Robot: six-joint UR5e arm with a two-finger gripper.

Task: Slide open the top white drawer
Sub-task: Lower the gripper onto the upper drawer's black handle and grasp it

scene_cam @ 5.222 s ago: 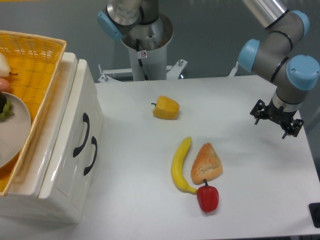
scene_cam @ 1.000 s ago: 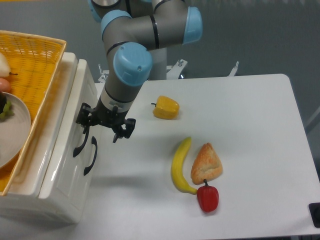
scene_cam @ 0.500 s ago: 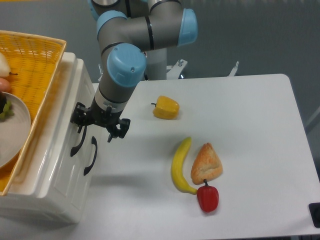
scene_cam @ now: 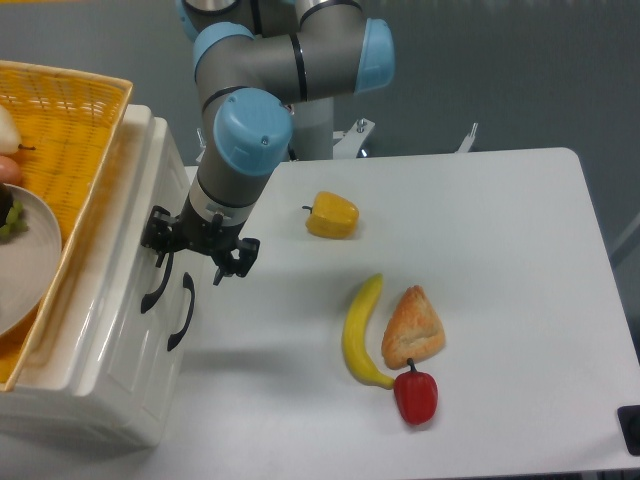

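Observation:
The top white drawer (scene_cam: 126,328) is the upper of two in the glossy white cabinet at the left, and it sits flush with the cabinet front. Its curved black handle (scene_cam: 157,282) runs down the panel. My gripper (scene_cam: 197,245) hangs right at the upper end of that handle, jaws spread wide. One finger (scene_cam: 157,233) overlaps the handle's top end and the other finger (scene_cam: 236,257) is out over the table. I cannot tell whether the finger touches the handle.
The lower drawer's black handle (scene_cam: 182,312) lies just right of the top one. A yellow wicker basket (scene_cam: 70,150) with a plate rests on the cabinet. On the table lie a yellow pepper (scene_cam: 332,215), banana (scene_cam: 360,330), pastry (scene_cam: 412,327) and red pepper (scene_cam: 416,396).
Over the last second my gripper shifted a little left and up onto the top handle's upper end. Five seconds ago it was at the table's far right. The drawer has not moved.

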